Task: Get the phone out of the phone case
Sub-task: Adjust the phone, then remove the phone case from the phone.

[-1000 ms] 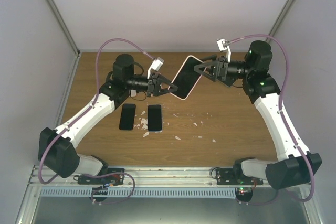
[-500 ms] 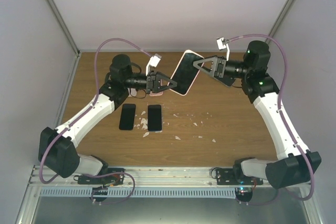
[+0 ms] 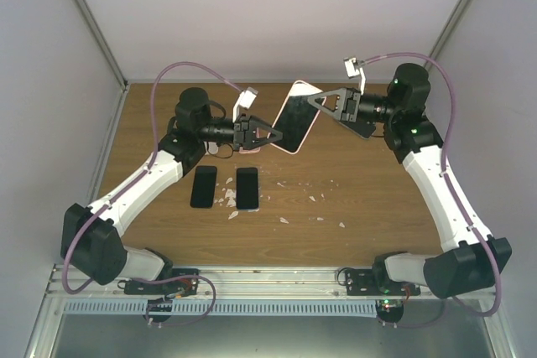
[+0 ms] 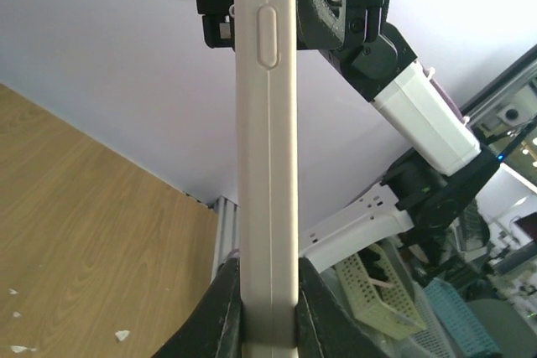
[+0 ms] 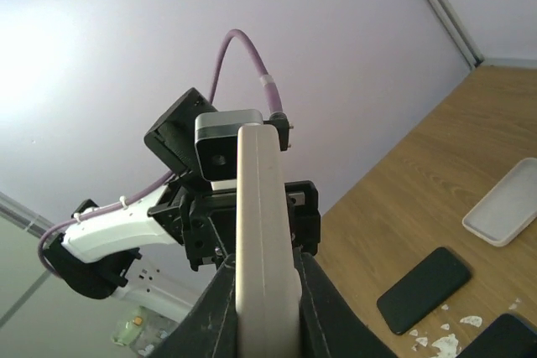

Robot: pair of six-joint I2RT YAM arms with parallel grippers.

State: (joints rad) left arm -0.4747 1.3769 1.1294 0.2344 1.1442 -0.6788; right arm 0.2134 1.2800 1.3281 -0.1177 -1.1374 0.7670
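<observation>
At the bottom of the top view we see both arm bases sitting on a metal rail point(image 3: 252, 282). Higher up is the brown table point(image 3: 377, 207). Left of the middle, one dark phone point(image 3: 203, 186) and a second dark phone point(image 3: 247, 188) lie flat side by side on it. Little white scraps point(image 3: 228, 199) lie between them and off to the right.

Above that, in the upper middle of the frame, the phone point(image 3: 289, 121) is up in the air and tilted, with its dark screen facing us. It sits inside its pale case point(image 4: 267, 165).

The left gripper point(image 3: 270, 135) comes in from the left and pinches the lower left end of the case. In the left wrist view its black fingers point(image 4: 225, 308) press on both flat sides. The right gripper point(image 3: 314, 101) comes in from the right and is closed on the upper right end. In its own view its fingers point(image 5: 220, 299) squeeze the case too. So we see both jaws gripping the case, one at each end.

In the right wrist view, a flat white shell point(image 5: 508, 203) lies on the table at the right edge. Behind it all is the plain wall point(image 3: 268, 14).
</observation>
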